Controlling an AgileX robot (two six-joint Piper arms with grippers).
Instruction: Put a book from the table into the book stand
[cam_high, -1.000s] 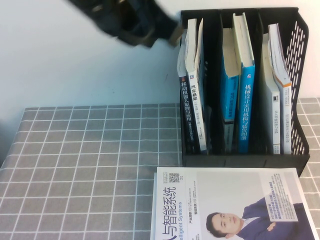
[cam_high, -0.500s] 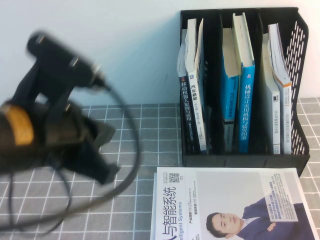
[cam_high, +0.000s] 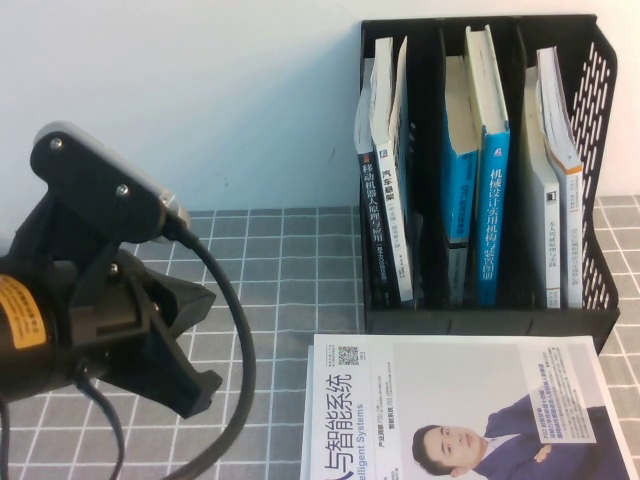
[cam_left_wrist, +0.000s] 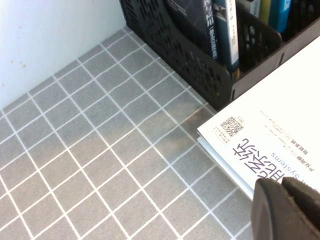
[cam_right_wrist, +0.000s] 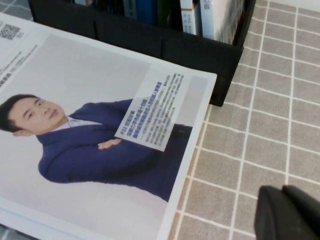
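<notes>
Left hand (cam_left_wrist: 287, 207) shut, empty, just beside portrait book (cam_high: 465, 410); right hand (cam_right_wrist: 290, 212) shut, empty. Risk: nudging it against stand (cam_high: 480, 315).

Grey white-gridded table (cam_high: 270, 270), black slotted book stand (cam_high: 600, 90), blue-spined books (cam_high: 490, 200), white portrait book (cam_high: 470, 410).

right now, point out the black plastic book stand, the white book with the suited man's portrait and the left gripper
black plastic book stand (cam_high: 480, 322): high view, front lower wall.
white book with the suited man's portrait (cam_high: 450, 375): high view, bare cover above the portrait.
left gripper (cam_left_wrist: 287, 202): left wrist view, shut fingertips over the book's corner.
</notes>
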